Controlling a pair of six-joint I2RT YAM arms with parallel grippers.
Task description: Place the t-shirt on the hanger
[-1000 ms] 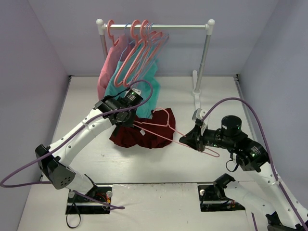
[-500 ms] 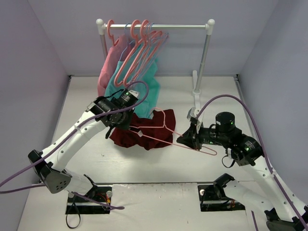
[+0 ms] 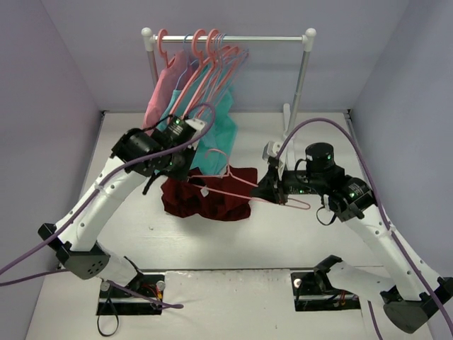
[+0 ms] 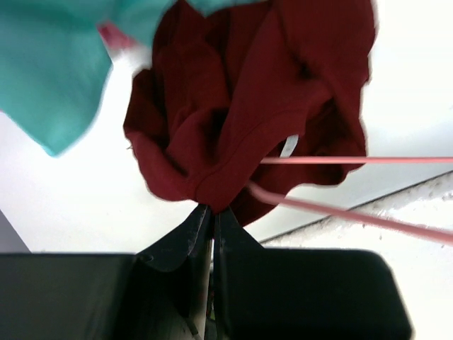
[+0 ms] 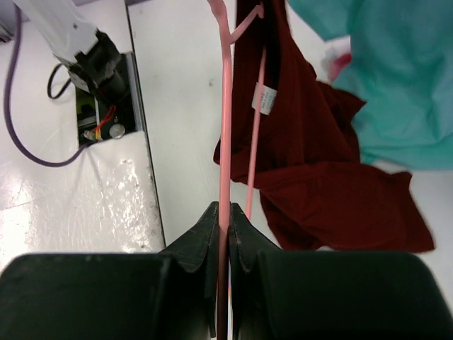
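The maroon t-shirt [image 3: 207,198] lies bunched on the table, partly lifted by my left gripper [image 3: 178,172], which is shut on its edge; in the left wrist view the cloth [image 4: 248,106] spills from the closed tips [image 4: 212,210] and a white tag [image 4: 289,146] shows. My right gripper [image 3: 272,193] is shut on one bar of the pink hanger [image 3: 244,185], whose other end reaches into the shirt. In the right wrist view the hanger [image 5: 225,113] runs straight out from the tips [image 5: 225,209], beside the shirt [image 5: 318,170].
A rail [image 3: 233,39] on white posts stands at the back with several pink hangers [image 3: 202,78], a pink garment [image 3: 159,99] and a teal garment [image 3: 219,134] close behind the left gripper. The right post's foot [image 3: 289,138] stands near the right arm. Purple walls enclose the table.
My left gripper has risen, lifting part of the shirt off the table. My right gripper has moved back and left with the hanger, pushing it further into the shirt.
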